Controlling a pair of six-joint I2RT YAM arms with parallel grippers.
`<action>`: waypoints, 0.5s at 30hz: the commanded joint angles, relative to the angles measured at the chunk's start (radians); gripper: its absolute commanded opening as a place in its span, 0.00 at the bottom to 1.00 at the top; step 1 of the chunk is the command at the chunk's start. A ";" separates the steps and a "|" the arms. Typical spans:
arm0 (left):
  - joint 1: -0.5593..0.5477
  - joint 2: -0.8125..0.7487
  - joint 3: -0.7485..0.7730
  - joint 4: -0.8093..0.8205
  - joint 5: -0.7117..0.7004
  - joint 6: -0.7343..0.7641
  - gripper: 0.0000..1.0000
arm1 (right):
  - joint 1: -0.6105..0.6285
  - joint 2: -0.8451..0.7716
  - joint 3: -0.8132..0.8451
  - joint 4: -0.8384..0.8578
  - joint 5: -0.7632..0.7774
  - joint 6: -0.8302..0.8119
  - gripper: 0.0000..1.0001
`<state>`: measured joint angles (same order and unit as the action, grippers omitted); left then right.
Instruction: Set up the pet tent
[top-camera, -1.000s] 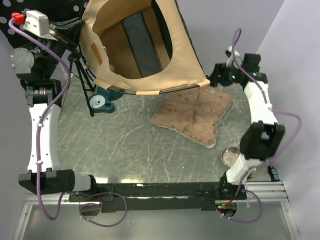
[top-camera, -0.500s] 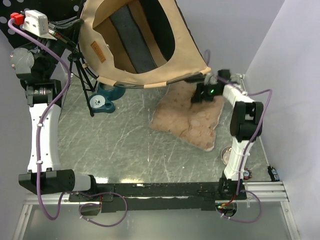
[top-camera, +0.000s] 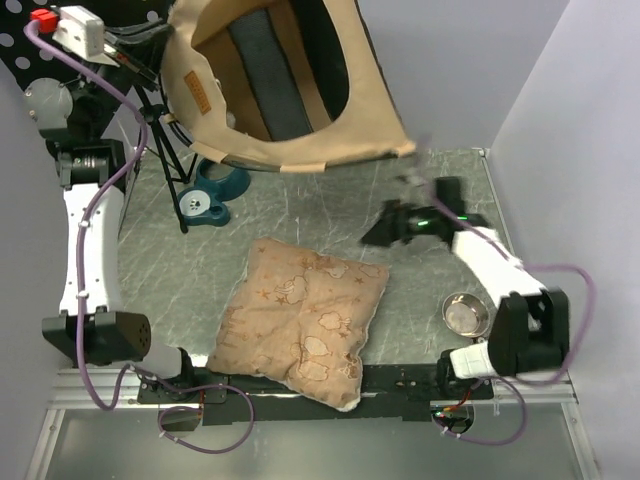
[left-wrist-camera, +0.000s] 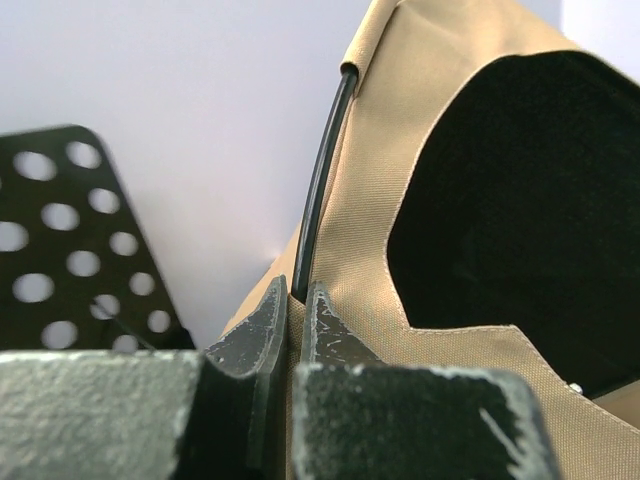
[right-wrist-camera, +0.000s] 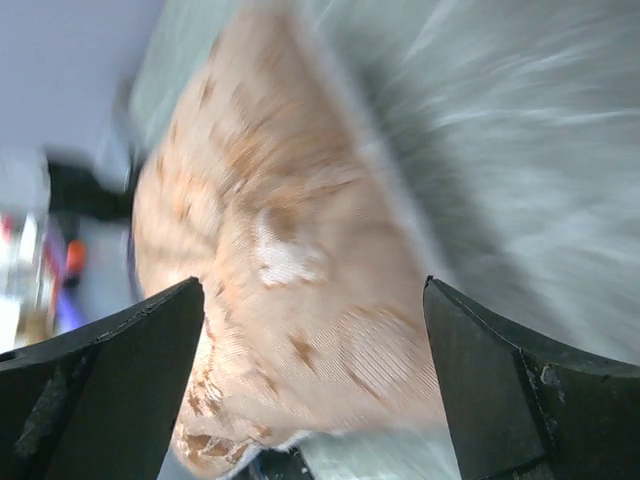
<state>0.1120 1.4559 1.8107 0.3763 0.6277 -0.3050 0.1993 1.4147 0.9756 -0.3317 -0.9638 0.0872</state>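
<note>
The pet tent, tan fabric around a black base panel, hangs tilted above the back of the table with a brown label patch on its left side. My left gripper is shut on the tent's left edge. In the left wrist view its jaws pinch the tan fabric right beside a thin black pole. My right gripper is blurred, open and empty, low over the table's right half. In the right wrist view its fingers stand wide, with the cushion beyond them, untouched.
The pinkish-beige cushion lies at the front middle, overhanging the near edge. A steel bowl sits at the front right. The blue pet bowl and a black tripod stand are at the back left under the tent.
The cushion has gone from under the tent's right corner to the front middle of the table. My right gripper swung away from the tent corner. The tent shifted slightly.
</note>
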 joint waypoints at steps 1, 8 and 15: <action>-0.003 0.049 0.053 0.096 0.189 0.038 0.01 | -0.260 -0.196 0.017 -0.035 -0.078 0.019 0.96; -0.089 0.046 0.082 -0.173 0.392 0.533 0.01 | -0.445 -0.399 0.247 -0.109 -0.017 -0.217 0.98; -0.371 0.078 0.167 -0.736 0.238 1.307 0.01 | -0.364 -0.500 0.464 -0.069 0.016 -0.412 1.00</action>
<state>-0.1211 1.5387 1.9144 -0.0883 0.9314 0.4725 -0.2295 0.9424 1.3312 -0.4206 -0.9565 -0.1513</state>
